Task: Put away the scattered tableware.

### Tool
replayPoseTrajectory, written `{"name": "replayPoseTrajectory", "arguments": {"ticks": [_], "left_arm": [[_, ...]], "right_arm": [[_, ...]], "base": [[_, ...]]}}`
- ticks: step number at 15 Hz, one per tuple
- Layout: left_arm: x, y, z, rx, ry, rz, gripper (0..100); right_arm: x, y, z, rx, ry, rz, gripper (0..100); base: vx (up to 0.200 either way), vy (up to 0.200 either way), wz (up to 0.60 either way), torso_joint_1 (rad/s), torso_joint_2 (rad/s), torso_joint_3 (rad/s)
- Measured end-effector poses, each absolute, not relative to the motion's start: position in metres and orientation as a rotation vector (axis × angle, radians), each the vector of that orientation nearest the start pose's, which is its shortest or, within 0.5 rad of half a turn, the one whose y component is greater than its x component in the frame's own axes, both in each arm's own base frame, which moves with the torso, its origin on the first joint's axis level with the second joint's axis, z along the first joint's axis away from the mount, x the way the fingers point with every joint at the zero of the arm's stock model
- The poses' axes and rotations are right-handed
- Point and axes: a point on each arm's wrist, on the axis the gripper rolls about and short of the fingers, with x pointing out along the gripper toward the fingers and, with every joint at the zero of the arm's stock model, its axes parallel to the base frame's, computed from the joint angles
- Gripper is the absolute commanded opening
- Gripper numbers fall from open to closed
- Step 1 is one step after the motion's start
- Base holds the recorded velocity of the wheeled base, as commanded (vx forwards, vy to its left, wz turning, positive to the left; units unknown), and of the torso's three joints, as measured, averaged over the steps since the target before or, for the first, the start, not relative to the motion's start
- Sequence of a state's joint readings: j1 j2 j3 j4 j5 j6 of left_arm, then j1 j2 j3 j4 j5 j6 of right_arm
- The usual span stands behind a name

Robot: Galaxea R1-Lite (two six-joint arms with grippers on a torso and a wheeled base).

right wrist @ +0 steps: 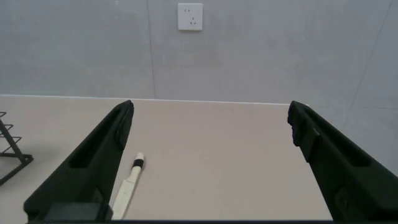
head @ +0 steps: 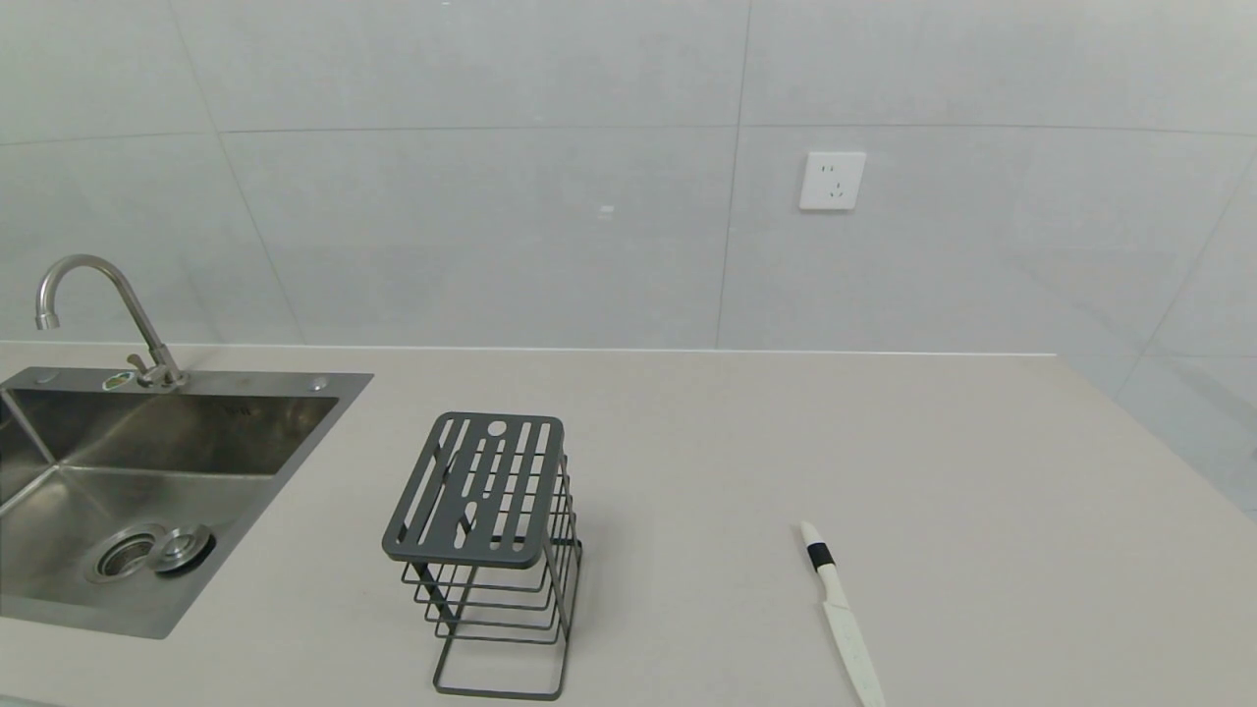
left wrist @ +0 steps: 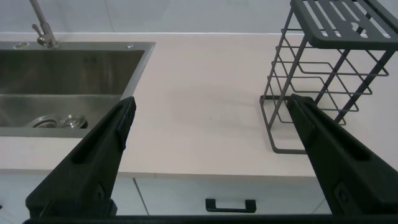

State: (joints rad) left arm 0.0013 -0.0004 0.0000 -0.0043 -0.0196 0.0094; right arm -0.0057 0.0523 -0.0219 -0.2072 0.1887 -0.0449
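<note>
A white knife [head: 841, 614] with a black band on its handle lies flat on the pale countertop at the front right, handle pointing away from me. In the right wrist view the knife [right wrist: 129, 185] lies just ahead of my right gripper [right wrist: 210, 112], which is open and empty. A dark grey wire rack [head: 488, 548] with a slotted top stands at the counter's front centre. The rack [left wrist: 325, 74] stands beyond my left gripper [left wrist: 211, 106], which is open and empty over the counter's front edge.
A steel sink [head: 59, 462] with a curved tap [head: 98, 314] is set into the counter at the left. A tiled wall with a white socket [head: 832, 180] runs behind. A drawer handle [left wrist: 230, 205] sits below the counter edge.
</note>
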Motion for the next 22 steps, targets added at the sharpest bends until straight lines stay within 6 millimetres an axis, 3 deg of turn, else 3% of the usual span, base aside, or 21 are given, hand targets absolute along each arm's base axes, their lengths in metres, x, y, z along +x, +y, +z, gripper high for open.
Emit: {"name": "replayPoseTrajectory", "arguments": {"ticks": [4,8,14,22], "left_arm": [[-0.023,0.000,0.076,0.012,-0.005,-0.018,100],[-0.023,0.000,0.076,0.013,-0.004,-0.019,100],[-0.023,0.000,0.076,0.012,-0.005,-0.019,100],[-0.023,0.000,0.076,0.010,-0.003,-0.018,100]], "right_arm": [[-0.003,0.006,0.136,-0.088,-0.061,0.328,100],[0.031,0.013,0.145,-0.079,0.147,0.521,100],[0.081,0.038,0.129,-0.102,0.509,0.680,100],[0.117,0.075,0.099,-0.178,0.837,0.716,100]], "base": [[0.000,0.000,0.00,0.000,0.00,0.000],[0.000,0.000,0.00,0.000,0.00,0.000],[0.000,0.000,0.00,0.000,0.00,0.000],[0.000,0.000,0.00,0.000,0.00,0.000]]}}
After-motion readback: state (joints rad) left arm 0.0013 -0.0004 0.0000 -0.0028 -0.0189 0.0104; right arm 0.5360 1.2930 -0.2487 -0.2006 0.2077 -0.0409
